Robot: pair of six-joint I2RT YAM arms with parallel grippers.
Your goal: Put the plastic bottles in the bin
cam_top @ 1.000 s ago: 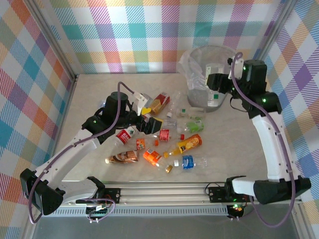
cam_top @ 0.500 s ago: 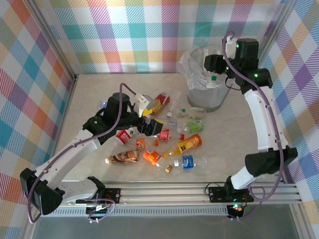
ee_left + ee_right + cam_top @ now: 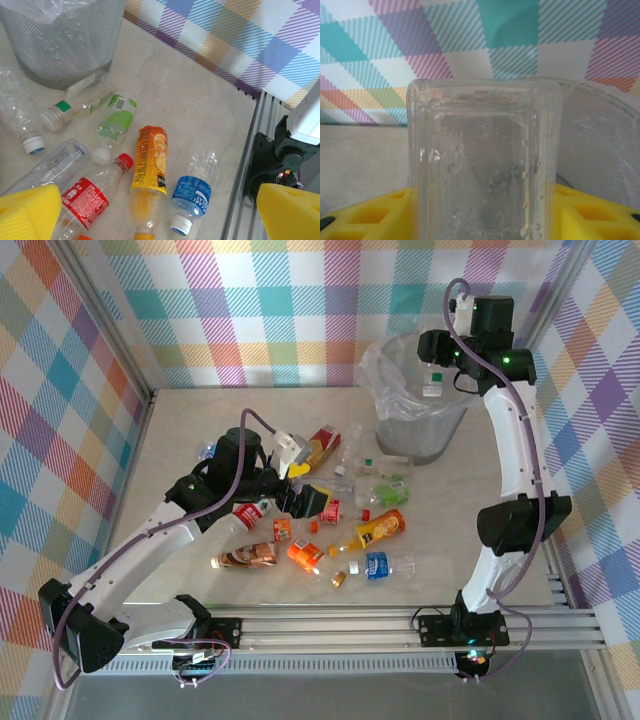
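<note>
My right gripper is shut on a clear square-sided plastic bottle with a whitish cap, held over the open top of the bin. In the right wrist view this bottle stands between my yellow fingers, with the bin's rim behind it. My left gripper hangs open over the scattered bottles. In its wrist view the left gripper is above an orange bottle, between a red-labelled bottle and a blue-labelled bottle, touching none.
More bottles lie mid-table: a green-labelled one, a clear one, an orange one, a brown one. Their caps are on. Checked walls close in the table, and a metal rail runs along the near edge.
My right arm has moved the clear bottle level, back over the bin's opening. The left arm has hardly moved and stays open.
</note>
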